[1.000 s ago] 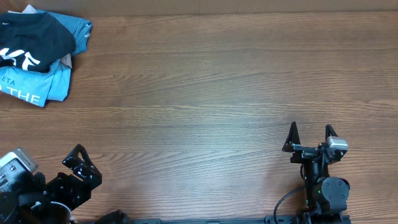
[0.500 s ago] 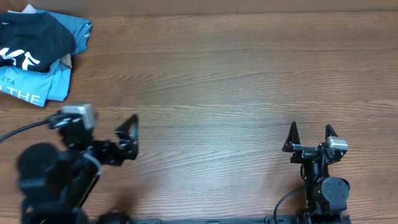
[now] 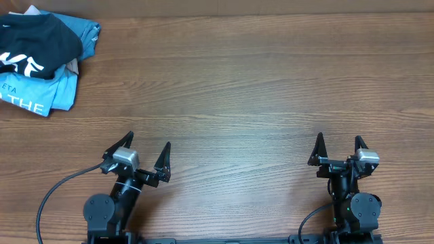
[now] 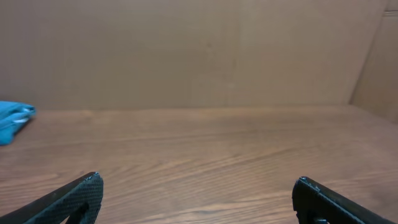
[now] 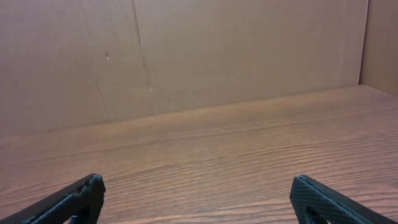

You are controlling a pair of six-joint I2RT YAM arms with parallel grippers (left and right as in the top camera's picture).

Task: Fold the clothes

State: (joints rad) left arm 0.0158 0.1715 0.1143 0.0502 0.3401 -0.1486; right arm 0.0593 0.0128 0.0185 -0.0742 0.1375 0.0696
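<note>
— What lay in front of you?
— A broad wooden worktop (image 3: 244, 88). The clothes (image 3: 37, 37), dark and crumpled with white lettering, sat in its far left corner, heaped on a light-blue shirt (image 3: 62, 91) and partly cut off by the overhead view's edge.
— And your pincers?
— My left pincer (image 3: 149, 139) stood near the front edge, spread wide and holding nothing, well apart from the clothes. My right pincer (image 3: 338, 136) stood equally wide and empty, further right.
</note>
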